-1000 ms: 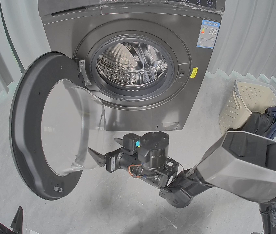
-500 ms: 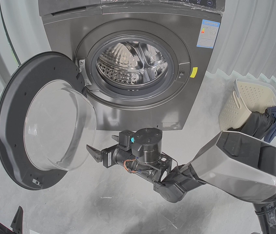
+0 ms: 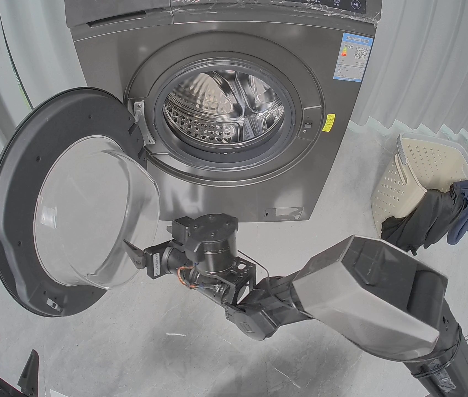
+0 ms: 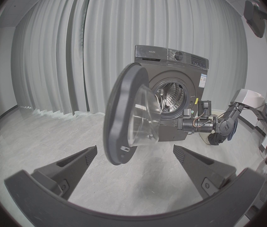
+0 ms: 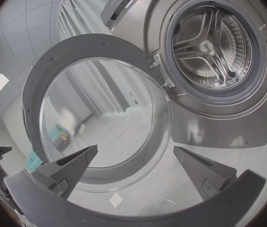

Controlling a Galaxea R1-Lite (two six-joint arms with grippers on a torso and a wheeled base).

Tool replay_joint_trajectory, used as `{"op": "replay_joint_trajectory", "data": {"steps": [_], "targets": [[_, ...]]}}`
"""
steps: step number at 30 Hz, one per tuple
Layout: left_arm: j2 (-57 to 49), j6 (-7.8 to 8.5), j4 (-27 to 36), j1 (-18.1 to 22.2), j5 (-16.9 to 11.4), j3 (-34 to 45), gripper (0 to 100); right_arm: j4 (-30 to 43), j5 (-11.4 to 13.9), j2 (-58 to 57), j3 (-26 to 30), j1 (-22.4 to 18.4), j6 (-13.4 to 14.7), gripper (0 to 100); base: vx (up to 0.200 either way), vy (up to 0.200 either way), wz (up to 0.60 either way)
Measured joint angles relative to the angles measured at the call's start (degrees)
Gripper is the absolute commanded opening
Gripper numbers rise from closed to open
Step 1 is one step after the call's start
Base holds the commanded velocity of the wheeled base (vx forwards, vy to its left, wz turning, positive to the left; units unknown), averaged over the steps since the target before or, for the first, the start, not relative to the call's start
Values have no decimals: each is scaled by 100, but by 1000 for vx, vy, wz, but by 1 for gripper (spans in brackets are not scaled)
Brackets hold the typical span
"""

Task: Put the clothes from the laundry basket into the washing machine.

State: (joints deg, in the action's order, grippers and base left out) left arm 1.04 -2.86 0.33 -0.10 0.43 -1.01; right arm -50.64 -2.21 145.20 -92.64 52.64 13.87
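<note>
Door swung wider, right arm following.

Head view: the washing machine (image 3: 322, 194) door (image 3: 30, 155) stands farther open than a second ago. The right gripper (image 3: 148, 242), spread and empty, has shifted left to the door's glass. Clothes (image 3: 432, 216) hang over the laundry basket (image 3: 405, 166).
Left wrist view: left gripper (image 4: 134, 148) released, empty, well back from the door.
Right wrist view: the drum (image 5: 212, 48) opening is whole at the upper right.

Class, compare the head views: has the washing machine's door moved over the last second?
Yes. The door has swung further open, leftward away from the front of the washing machine, which holds its place.
</note>
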Motion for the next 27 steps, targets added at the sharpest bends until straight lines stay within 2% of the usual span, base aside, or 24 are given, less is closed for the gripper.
{"op": "replay_joint_trajectory", "data": {"steps": [7,12,17,27], "targets": [[0,-2,2,0,1,0,100,-45,-176,408,-797,96,40,100,0,0,0],[0,0,2,0,0,0,100,-40,-204,321,-816,52,49,100,0,0,0],[0,-2,2,0,0,0,100,-40,-211,-243,7,-46,22,100,0,0,0],[0,0,2,0,0,0,100,-295,-219,-2244,2748,-455,-96,100,0,0,0]]}}
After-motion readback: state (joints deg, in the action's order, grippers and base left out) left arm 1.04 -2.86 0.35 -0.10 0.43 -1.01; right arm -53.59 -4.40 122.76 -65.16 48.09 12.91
